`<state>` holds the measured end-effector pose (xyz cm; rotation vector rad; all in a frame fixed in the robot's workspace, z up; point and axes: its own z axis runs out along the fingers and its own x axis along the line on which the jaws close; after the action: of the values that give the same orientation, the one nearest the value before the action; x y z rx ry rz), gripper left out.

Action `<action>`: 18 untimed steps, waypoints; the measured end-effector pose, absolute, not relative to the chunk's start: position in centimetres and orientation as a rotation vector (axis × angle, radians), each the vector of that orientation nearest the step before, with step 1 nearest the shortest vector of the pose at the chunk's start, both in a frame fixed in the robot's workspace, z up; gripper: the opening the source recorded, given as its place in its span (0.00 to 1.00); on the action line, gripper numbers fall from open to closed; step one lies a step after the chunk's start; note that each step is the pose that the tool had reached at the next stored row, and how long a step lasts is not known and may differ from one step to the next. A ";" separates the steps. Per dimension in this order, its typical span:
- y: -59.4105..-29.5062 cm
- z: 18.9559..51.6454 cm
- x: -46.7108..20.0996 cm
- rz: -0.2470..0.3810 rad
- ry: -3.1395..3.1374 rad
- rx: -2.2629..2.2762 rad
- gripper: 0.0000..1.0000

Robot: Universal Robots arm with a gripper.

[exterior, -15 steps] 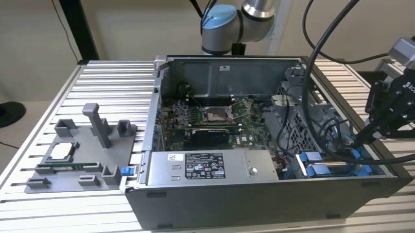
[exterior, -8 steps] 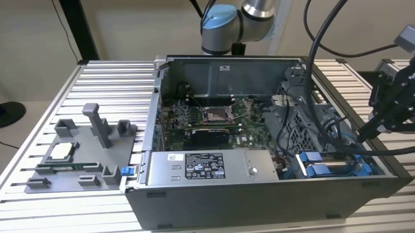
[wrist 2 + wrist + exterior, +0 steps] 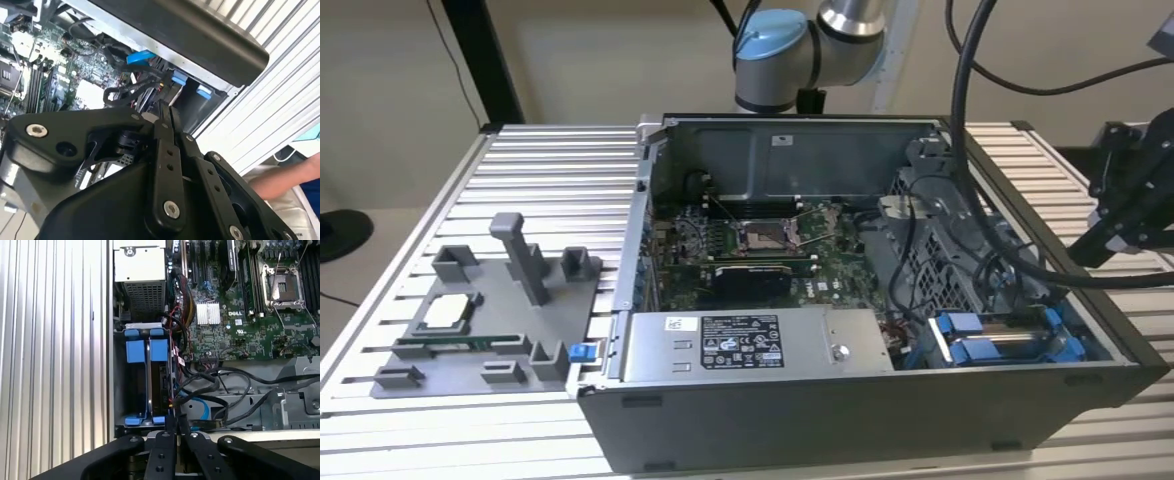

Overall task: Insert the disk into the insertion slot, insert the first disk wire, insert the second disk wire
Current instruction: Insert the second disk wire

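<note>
Gripper [image 3: 171, 424] jaws pinched together, nothing seen between. It hangs at one end of the insertion slot [image 3: 120, 385], along its long axis.

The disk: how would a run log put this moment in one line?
disk: in insertion slot | gripper: shut, near slot's end | blue cable: loose beside gripper

Soft even room light, pale sheen on ribbed table [image 3: 50, 340], computer case [image 3: 854, 420] interior shadowed
</note>
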<state>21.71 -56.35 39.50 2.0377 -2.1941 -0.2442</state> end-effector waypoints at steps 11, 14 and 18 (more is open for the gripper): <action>-56.4 38.5 22.3 -0.237 -2.192 2.034 1.00; -56.4 37.9 22.6 -0.237 -2.192 2.034 1.00; -56.4 37.2 22.9 -0.238 -2.193 2.034 1.00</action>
<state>22.92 -56.36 37.19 2.0343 -2.1926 -0.2376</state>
